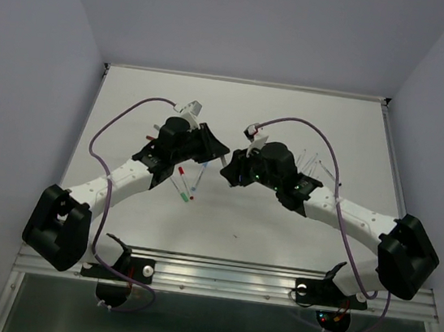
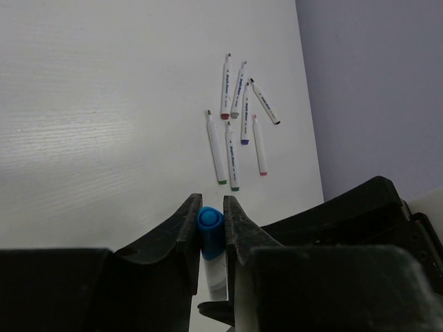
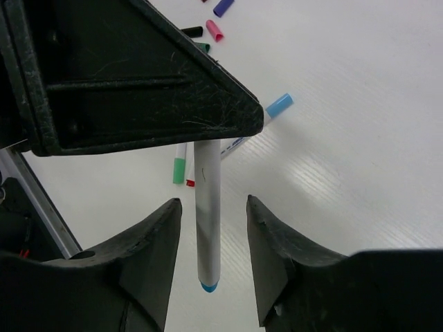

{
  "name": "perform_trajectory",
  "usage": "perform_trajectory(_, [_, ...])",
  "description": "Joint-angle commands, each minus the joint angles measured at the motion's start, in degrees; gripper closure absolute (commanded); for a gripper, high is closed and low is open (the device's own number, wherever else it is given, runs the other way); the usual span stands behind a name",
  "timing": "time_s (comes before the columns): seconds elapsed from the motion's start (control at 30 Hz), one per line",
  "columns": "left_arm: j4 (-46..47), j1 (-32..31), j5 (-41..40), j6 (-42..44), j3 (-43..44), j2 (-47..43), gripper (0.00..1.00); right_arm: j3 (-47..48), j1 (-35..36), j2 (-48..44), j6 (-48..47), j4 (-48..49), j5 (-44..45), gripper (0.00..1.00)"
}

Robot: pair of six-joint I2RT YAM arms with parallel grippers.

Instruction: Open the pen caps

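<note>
**penpal_22:** Quick check on the left gripper (image 2: pixel 211 202), please. Clamped or loose?

**yam_watcher:** Clamped, no doubt. Squeezed narrow on the blue cap (image 2: pixel 210 232), right at the fingertips, with a bit of white barrel (image 2: pixel 214 273) running back toward the wrist.

**penpal_22:** Nice. And the right gripper (image 3: pixel 212 203)?

**yam_watcher:** Spread apart, gripping nothing. Parked either side of that white barrel, with a gap showing on both sides, so no contact. Blue end of the barrel down nearest the wrist. Seen from above, nose to nose with the left gripper, very close.

**penpal_22:** Any sign of the other pen caps?

**yam_watcher:** Yep, via the right wrist view. Well past the right fingertips, beyond the left gripper's black body: purple cap (image 3: pixel 223 7), pink cap (image 3: pixel 215 30), black cap (image 3: pixel 192 31) and green cap (image 3: pixel 202 46), loose and bunched together on the table (image 1: pixel 334 123). Closer in, ahead of the fingertips and off to the right: a light-blue cap (image 3: pixel 279 105) sitting on a pen lying flat. Also a green-capped pen (image 3: pixel 179 169) just ahead of one fingertip, right beside the barrel.

**penpal_22:** Anything ahead of the left one?

**yam_watcher:** Well ahead of its fingertips, a touch to the right: a bunch of white pens (image 2: pixel 235 124), lying flat and close together.
</note>
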Motion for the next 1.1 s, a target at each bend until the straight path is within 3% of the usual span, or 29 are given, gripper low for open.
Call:
perform_trajectory(0.0, [3.24, -1.31, -0.23, 0.89, 2.87, -1.41, 1.0, 2.83, 0.3, 1.05, -1.78, 0.79, 2.92, 0.51])
perform_trajectory(0.13, [3.41, -1.84, -0.32, 0.8, 2.69, -1.33, 1.0, 4.77, 0.3, 2.72, -2.83, 0.62, 2.22, 0.68])
perform_trajectory(0.2, [3.41, -1.84, -0.67, 0.8, 2.69, -1.41, 1.0, 4.95, 0.3, 3.25, -3.27, 0.62, 1.17, 0.88])
perform_trajectory(0.27, [3.24, -1.84, -1.89, 0.89, 3.22, -1.33, 1.0, 3.99, 0.3, 3.08, -3.53, 0.45, -0.76, 0.99])
perform_trajectory(0.43, [-4.22, 2.1, -10.68, 4.49, 12.34, 1.92, 1.0, -2.34, 0.3, -0.6, -2.04, -1.48, -5.95, 0.99])
perform_trajectory(0.6, [-3.62, 14.83, -10.07, 5.81, 21.14, 6.23, 1.0, -17.33, 3.37, -9.92, 5.84, -1.93, -8.93, 0.99])
perform_trajectory(0.7, [-8.62, 17.05, -13.85, 7.92, 27.03, 8.25, 1.0, -22.29, 3.38, -16.51, 8.85, -1.75, -7.73, 0.99])
perform_trajectory(0.9, [-12.05, 19.25, -14.99, 8.97, 24.41, 7.37, 1.0, -21.17, 2.24, -21.45, 10.09, -6.14, 4.57, 0.99])
perform_trajectory(1.07, [-19.61, 19.25, -24.03, 8.63, 17.22, 7.29, 1.0, -14.67, -9.24, -13.47, 9.3, -12.11, 12.4, 0.99])
